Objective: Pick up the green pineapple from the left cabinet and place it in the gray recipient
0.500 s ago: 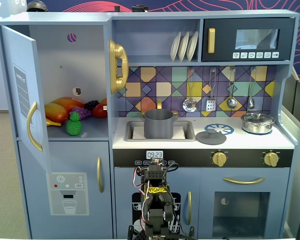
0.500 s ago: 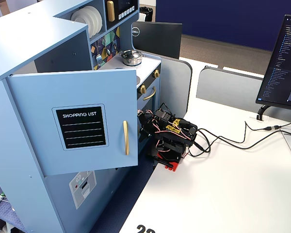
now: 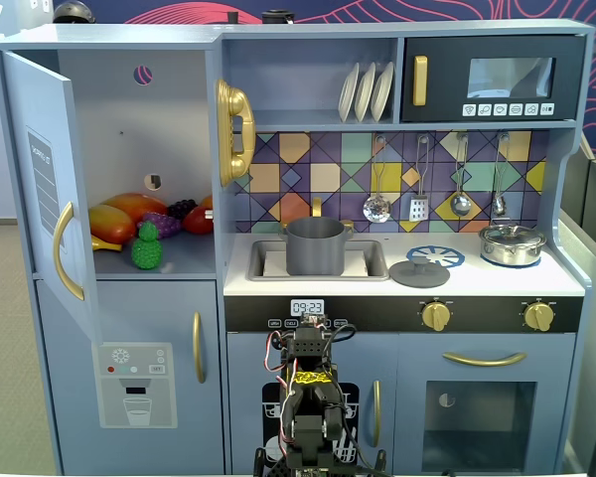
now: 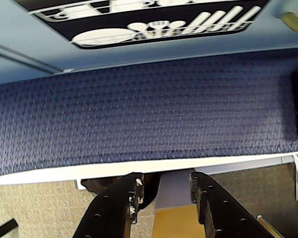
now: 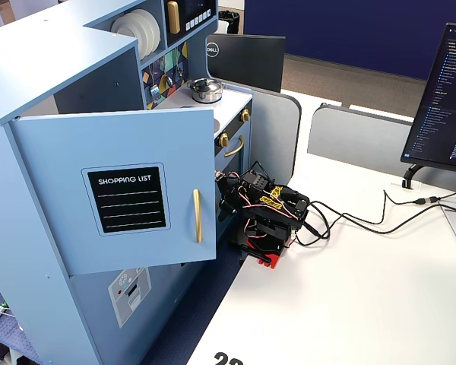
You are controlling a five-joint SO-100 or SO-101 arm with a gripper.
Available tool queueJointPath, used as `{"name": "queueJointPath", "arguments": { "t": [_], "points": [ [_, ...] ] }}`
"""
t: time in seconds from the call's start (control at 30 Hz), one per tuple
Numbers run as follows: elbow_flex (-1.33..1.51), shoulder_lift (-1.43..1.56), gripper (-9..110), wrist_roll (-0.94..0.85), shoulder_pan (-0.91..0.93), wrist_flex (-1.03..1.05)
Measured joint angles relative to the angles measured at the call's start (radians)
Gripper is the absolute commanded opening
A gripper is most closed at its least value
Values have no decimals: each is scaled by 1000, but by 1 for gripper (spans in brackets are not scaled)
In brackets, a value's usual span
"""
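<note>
The green pineapple [image 3: 146, 248] stands upright at the front of the shelf in the left cabinet [image 3: 129, 129], whose blue door [image 3: 40, 169] is swung open. Other toy fruit lies behind it. The gray recipient [image 3: 315, 246] sits in the sink, empty as far as I can see. My arm [image 3: 308, 407] is folded low in front of the kitchen's base, far below both. In the wrist view my gripper [image 4: 165, 179] points down over the table edge, its jaws apart with nothing between them. In the side fixed view the open door [image 5: 129, 198] hides the pineapple.
A purple grape bunch [image 3: 164, 221], a banana [image 3: 109, 224] and red fruit [image 3: 199, 219] share the shelf. A gray lid [image 3: 419, 271] and a silver lidded pot [image 3: 512, 243] sit on the counter. Cables [image 5: 349, 220] and a monitor [image 5: 441, 99] lie right of the arm.
</note>
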Motion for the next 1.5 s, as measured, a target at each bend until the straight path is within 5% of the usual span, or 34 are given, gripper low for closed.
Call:
{"name": "queueJointPath", "arguments": {
  "t": [0.27,0.57,1.2,1.5],
  "points": [
    [-6,-8,2,-6,-233,-110],
    [-229,-212,23,43,-795,-1017],
    [-704,-756,45,-20,-767,-1355],
    [-887,-1014,45,-28,-764,-1436]
  ]
}}
